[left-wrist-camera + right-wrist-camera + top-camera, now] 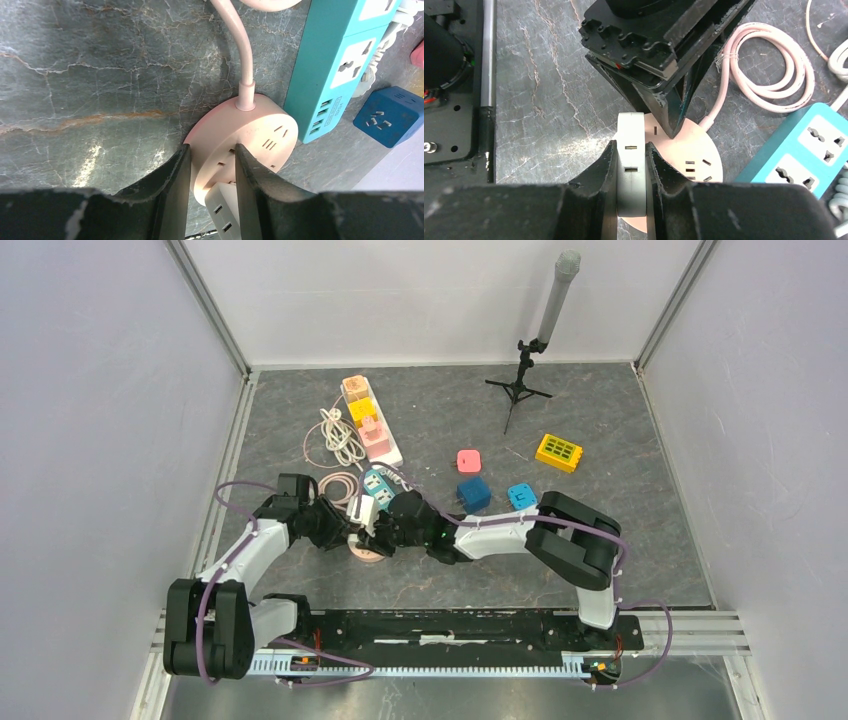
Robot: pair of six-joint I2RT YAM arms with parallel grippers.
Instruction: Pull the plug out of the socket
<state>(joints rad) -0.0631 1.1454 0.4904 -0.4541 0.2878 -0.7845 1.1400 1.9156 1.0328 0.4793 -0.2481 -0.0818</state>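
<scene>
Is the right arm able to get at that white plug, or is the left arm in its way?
Yes, it seems so: the right gripper is shut on the white plug, while the left gripper holds the pink socket beside it, not between them.

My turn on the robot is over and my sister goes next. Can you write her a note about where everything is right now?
Left gripper: closed on the rim of the pink round socket, apparently bracing it.
Right gripper: shut on the white plug, which stands on the socket.
Done: both arms in place, plug gripped.
Left to do: the plug does not look pulled out yet. Probably draw it straight off while the left arm holds the socket down.
</scene>
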